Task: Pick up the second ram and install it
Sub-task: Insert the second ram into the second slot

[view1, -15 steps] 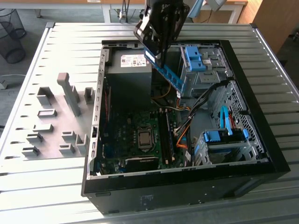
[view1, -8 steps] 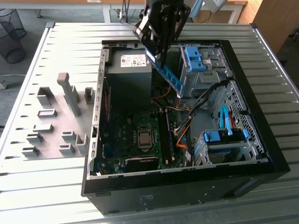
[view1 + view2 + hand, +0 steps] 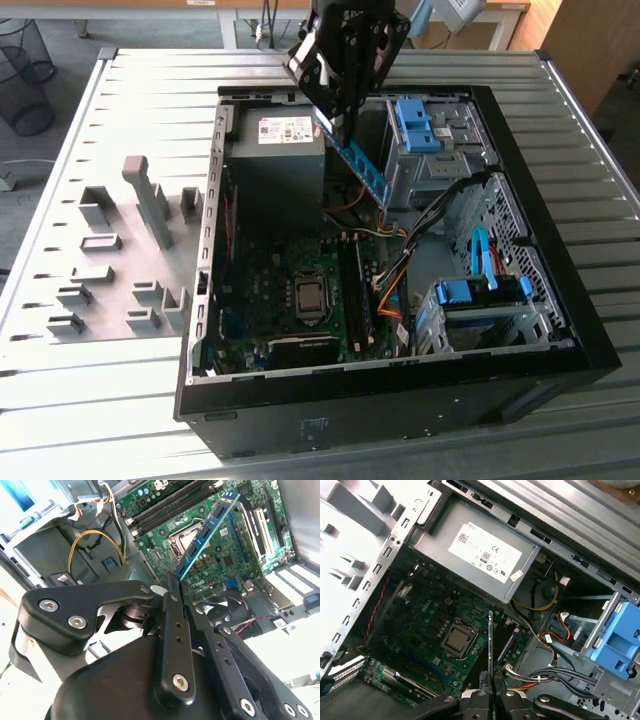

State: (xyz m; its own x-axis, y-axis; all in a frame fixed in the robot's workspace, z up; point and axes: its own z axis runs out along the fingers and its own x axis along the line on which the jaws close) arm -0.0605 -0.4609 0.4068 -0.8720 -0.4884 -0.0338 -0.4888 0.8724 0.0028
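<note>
My gripper [image 3: 337,118] is shut on the second ram [image 3: 362,165], a long blue stick with black chips. It holds the stick by one end, tilted, in the air above the open computer case [image 3: 560,330]. In the second wrist view the second ram [image 3: 207,530] slants out from my gripper [image 3: 173,580] over the green motherboard [image 3: 235,555]. The first wrist view has the second ram [image 3: 490,640] edge-on, rising from my gripper [image 3: 490,682]. The black memory slots [image 3: 355,290] lie on the motherboard [image 3: 270,290] well below the stick, beside the processor socket [image 3: 310,297].
A grey power supply [image 3: 275,150] fills the case's back corner near the gripper. Blue drive cages [image 3: 420,125] [image 3: 480,295] and loose cables [image 3: 400,270] crowd the exterior view's right side. A grey fixture plate [image 3: 110,260] with upright blocks lies left of the case on the slatted table [image 3: 150,90].
</note>
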